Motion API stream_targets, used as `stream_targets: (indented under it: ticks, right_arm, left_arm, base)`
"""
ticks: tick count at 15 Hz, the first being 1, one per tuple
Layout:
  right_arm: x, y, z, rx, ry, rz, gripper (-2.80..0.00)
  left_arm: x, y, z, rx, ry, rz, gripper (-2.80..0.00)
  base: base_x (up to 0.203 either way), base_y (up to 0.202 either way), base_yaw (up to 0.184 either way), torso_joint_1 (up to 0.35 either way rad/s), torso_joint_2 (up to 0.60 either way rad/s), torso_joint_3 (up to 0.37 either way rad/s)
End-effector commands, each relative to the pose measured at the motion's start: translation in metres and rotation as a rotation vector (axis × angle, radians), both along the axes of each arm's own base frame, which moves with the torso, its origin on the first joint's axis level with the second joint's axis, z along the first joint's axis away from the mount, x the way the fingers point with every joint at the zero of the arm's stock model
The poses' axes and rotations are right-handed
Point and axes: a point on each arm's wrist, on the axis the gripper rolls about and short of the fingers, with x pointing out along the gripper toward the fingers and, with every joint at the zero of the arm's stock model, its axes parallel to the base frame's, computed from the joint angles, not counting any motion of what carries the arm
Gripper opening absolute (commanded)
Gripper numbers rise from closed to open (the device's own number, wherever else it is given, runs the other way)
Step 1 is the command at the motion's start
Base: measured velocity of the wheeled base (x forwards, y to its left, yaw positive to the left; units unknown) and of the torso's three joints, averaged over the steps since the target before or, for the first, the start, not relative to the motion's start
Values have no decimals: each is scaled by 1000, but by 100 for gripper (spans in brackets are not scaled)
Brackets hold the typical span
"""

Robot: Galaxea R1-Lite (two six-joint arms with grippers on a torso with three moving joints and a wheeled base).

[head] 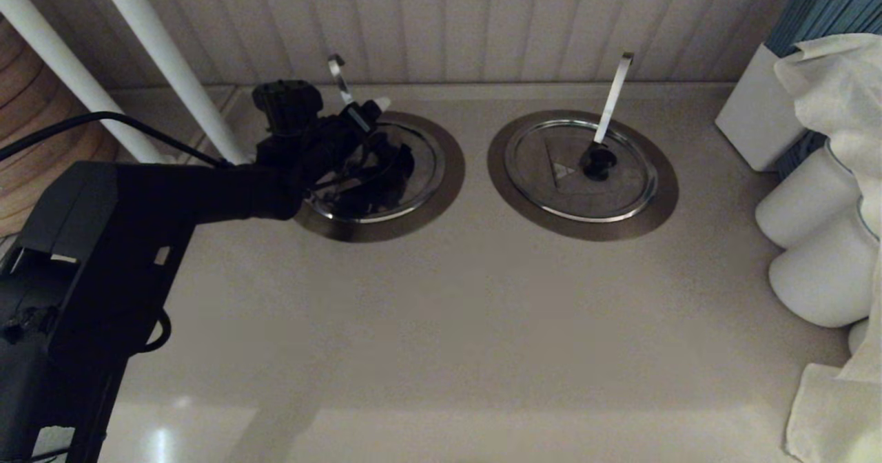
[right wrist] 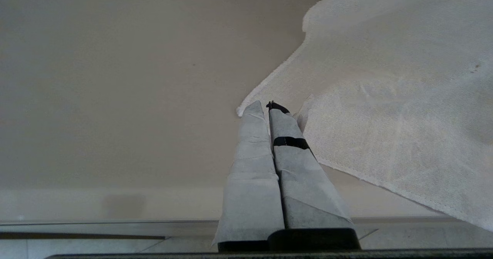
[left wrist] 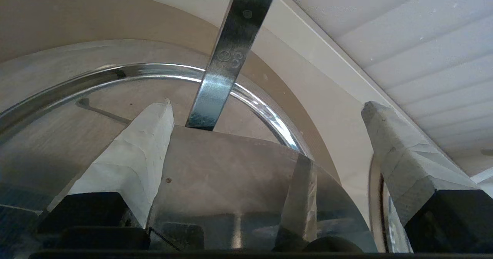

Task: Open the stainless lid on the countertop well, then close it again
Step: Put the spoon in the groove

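Over the left well (head: 441, 194) hangs my left pincer (head: 375, 122), its white-taped fingers (left wrist: 133, 162) standing wide apart with nothing between them. From the wrist view the lid (left wrist: 231, 182) sits low between those fingers, and it looks tilted, one edge raised above the polished rim (left wrist: 127, 71) beneath; I cannot tell whether either finger touches it. The black knob seems to show only as a dark sliver at the near edge of that view, too little to be sure of. A slim steel handle (left wrist: 231, 58) rises through the lid's notch, just beyond the fingertips, and from the head view its hooked tip (head: 335, 63) stands up behind my wrist.

My judgement: I am at the reach for the lid, no grip made yet. Whether this is the opening or the closing half I cannot say from here. Next I need to bring the fingers down either side of the knob and close on it, keeping clear of that handle so the notch does not snag.

Further right on the worktop (head: 441, 325) the twin lid (head: 579, 173) lies flat and shut, well apart. My right pincer (right wrist: 269, 106) rests parked, fingers pressed together, beside a white cloth (right wrist: 385, 97).
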Motion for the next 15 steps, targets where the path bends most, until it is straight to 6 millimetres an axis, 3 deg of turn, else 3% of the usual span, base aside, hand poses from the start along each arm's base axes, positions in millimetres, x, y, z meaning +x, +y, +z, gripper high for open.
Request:
stream_targets:
  ticks: [1, 4, 10, 15]
  right_arm:
    - [0, 0, 0, 1, 0, 0, -280]
    - [0, 0, 0, 1, 0, 0, -280]
    - [0, 0, 0, 1, 0, 0, -280]
    - [0, 0, 0, 1, 0, 0, -280]
  left_arm:
    - [0, -1, 1, -7, -12, -11, 0]
    - [-5, -3, 10, -13, -38, -26, 0]
    - [-8, -20, 5, -5, -32, -93, 0]
    - [-13, -21, 15, -11, -49, -95, 0]
  base:
    - [0, 0, 0, 0, 0, 0]
    - [0, 0, 0, 0, 0, 0]
    - [0, 0, 0, 0, 0, 0]
    - [0, 0, 0, 0, 0, 0]
